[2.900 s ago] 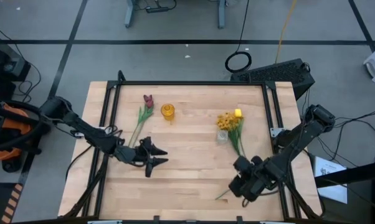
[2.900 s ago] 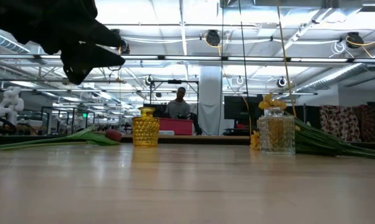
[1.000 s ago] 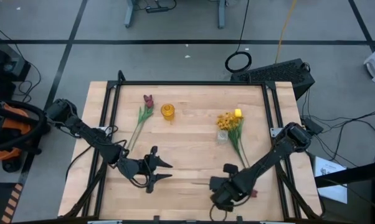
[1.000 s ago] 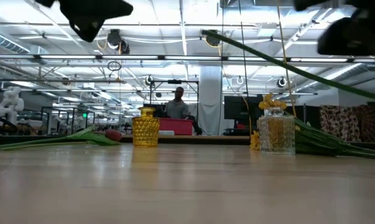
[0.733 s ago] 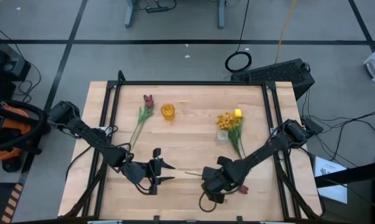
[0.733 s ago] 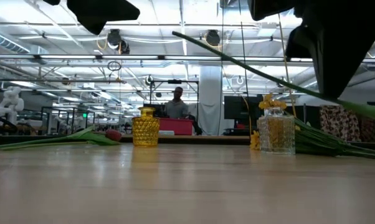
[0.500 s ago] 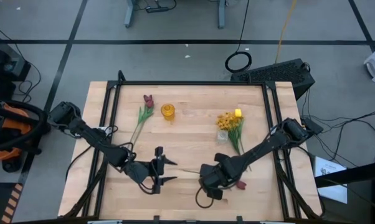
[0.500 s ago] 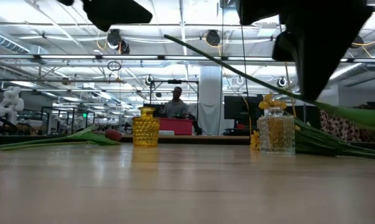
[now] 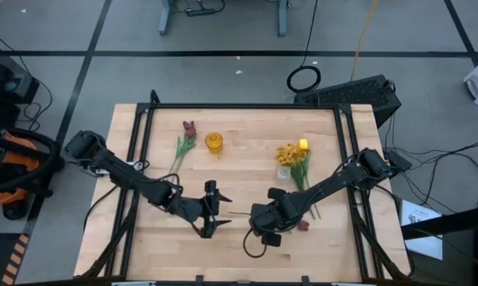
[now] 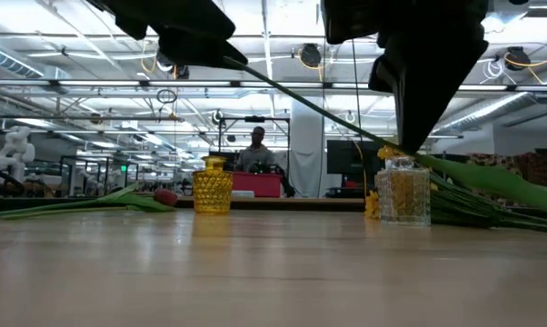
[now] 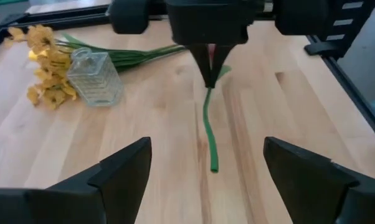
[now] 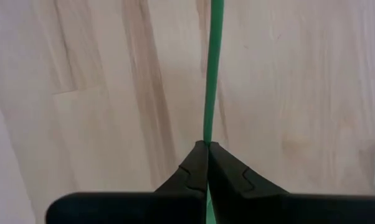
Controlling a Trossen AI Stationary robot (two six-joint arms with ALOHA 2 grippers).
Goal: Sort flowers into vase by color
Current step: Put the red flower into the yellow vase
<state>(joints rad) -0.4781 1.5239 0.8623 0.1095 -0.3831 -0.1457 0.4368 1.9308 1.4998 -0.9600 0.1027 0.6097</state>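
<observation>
Left gripper [image 9: 220,210] hangs above the bare planks of the pale wooden table [image 9: 239,242] with its two dark fingers [image 11: 122,167] spread wide and nothing between them, the left arm stretched low from the table's left edge toward the middle. Just ahead of its fingertips ends the thin green stem [image 11: 208,134] of a dark-red artificial tulip [image 9: 303,226], the stem tip pointing at the gap between the fingers but not yet inside it. Behind this gripper, well off toward the far left of the table, another dark-red tulip on a leafy stem [image 9: 188,127] lies flat beside a small amber glass vase [image 9: 213,142].

Right gripper [image 9: 259,216], facing the left one across a short gap, is pinched tight on that stem [image 12: 210,74], holding it raised off the wood, the red bloom trailing behind it. Its arm reaches in bent from the table's right edge. Beyond it stands a clear square glass bottle [image 11: 97,79] with yellow blossom sprays [image 9: 289,153] lying against it.
</observation>
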